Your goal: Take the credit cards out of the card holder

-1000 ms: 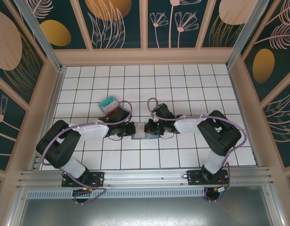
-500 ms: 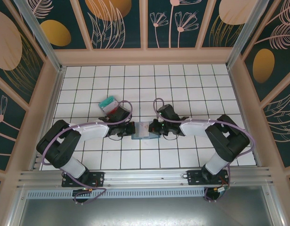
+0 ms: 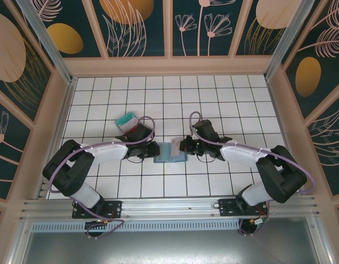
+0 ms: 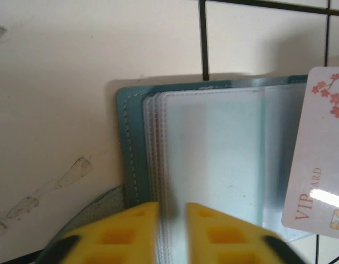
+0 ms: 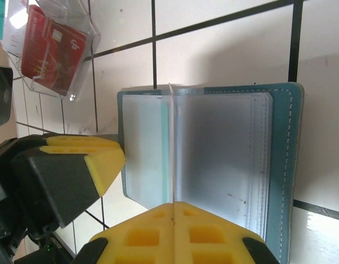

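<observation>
Right hand [image 5: 174, 208] around credit card [image 4: 319, 148]

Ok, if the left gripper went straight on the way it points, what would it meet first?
The card holder: the left gripper points straight at its clear sleeves, whose near edge sits right at the fingertips. Whether they already touch is unclear.
</observation>
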Robot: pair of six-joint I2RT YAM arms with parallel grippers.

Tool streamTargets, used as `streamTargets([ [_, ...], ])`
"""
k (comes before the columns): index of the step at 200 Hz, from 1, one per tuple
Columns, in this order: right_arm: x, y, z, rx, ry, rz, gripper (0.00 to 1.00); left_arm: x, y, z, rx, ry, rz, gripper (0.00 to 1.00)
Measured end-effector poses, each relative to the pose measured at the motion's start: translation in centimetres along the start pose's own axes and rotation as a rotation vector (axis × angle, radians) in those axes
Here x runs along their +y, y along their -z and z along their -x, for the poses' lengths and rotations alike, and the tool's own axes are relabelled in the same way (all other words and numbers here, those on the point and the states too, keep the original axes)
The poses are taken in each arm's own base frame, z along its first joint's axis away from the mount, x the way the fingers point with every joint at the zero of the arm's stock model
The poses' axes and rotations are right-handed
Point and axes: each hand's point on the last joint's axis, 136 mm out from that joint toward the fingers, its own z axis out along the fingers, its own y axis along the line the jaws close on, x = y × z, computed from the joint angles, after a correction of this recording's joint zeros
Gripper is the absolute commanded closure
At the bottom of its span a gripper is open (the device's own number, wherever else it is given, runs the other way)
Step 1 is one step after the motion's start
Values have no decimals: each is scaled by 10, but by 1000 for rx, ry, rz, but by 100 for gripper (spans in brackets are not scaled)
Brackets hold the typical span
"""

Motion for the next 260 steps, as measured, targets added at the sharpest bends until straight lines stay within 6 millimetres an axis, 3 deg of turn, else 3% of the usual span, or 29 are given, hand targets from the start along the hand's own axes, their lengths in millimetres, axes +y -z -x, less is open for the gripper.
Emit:
streamTargets([
  [40,14,17,9,-36,28,59,100,-31,27,23,-67,55,-138,52],
  [84,43,39,20,-79,63,223,100,-68,68,60,-174,133,-384,54],
  [116,63,47,21,-78,78,348,100,-84,78,62,-169,155,-491,58],
  [166,84,55,21,-74,93,455,100,-92,81,58,-145,172,-556,64],
  [230,84,54,24,-72,79,477,100,-96,87,59,-141,178,-608,84],
  [260,76,50,23,-66,62,460,100,-102,97,61,-159,165,-640,100],
])
